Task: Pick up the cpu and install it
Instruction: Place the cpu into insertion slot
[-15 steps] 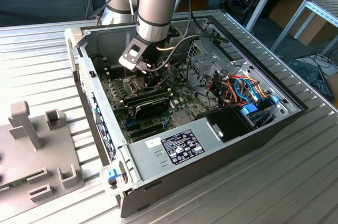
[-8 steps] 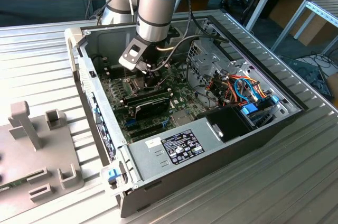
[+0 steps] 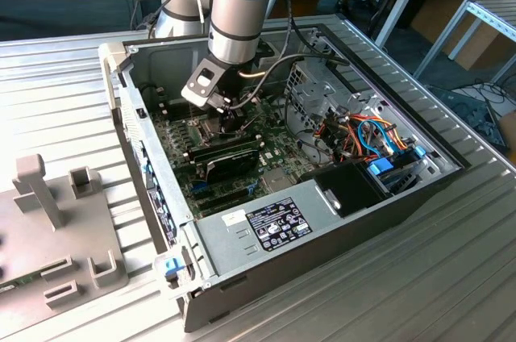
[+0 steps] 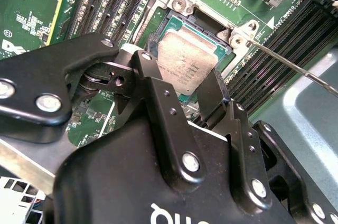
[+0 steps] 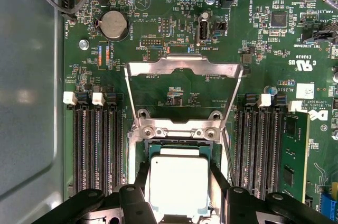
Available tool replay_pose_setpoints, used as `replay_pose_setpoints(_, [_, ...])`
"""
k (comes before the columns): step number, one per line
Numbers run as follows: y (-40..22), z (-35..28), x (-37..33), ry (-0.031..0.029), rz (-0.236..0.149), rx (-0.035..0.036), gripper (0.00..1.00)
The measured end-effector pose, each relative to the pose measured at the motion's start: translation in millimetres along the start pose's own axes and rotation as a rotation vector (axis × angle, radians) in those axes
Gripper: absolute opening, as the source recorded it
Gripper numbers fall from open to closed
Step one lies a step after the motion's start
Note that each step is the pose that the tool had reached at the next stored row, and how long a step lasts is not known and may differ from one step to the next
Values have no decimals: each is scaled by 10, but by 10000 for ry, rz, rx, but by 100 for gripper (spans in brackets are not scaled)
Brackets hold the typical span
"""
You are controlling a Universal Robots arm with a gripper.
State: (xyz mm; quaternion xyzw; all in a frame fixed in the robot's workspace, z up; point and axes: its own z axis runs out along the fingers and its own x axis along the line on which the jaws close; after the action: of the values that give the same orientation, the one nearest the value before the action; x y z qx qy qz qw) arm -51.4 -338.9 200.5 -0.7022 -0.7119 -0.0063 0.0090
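table [image 3: 451, 261]: grey metal with long ridges. the case and the grey stand sit on it.
computer case [image 3: 137, 116]: lies flat on the table with its side off, so the inside shows.
robot arm [image 3: 242, 11]: silver and grey. it reaches from above into the middle of the case.
grey stand [image 3: 48, 197]: plastic, on the table at the exterior view's left, apart from the case.
power box [image 3: 274, 225]: silver box with a sticker on top, in the near corner of the case.
wires [image 3: 367, 136]: orange and blue, bunched up inside the case toward the exterior view's right.
green board [image 5: 174, 18]: lies flat on the floor of the case, under the arm.
memory slots [image 5: 97, 145]: long black rows on both sides of the socket.
gripper [image 5: 179, 182]: black, low over the green board, right at the socket.
fingers [image 5: 219, 179]: two of them, one on each side of the cpu. they press on its two opposite edges, so the gripper is clamped on the cpu.
socket frame [image 5: 182, 68]: shiny metal lid, swung open and away from the socket.
lever [image 4: 285, 65]: thin metal rod. it runs out from a corner of the socket, over the black slots.
socket [image 5: 179, 149]: square and open. a strip of its edge peeks out just past the cpu.
cpu [image 5: 178, 184]: small flat square with a dull silver top, between the two fingers and right over the open socket. i cannot tell if it sits all the way down in it.
round battery [image 5: 112, 25]: silver coin shape on the green board, well apart from the socket.
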Motion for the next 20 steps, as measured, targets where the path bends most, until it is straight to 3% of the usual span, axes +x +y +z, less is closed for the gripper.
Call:
replay_pose_setpoints(13, [0,35,-1,-1,0,0,54])
replay_pose_setpoints(16, [3,17,3,21,-1,-15,54])
replay_pose_setpoints(20, [0,-8,1,3,1,-2,54])
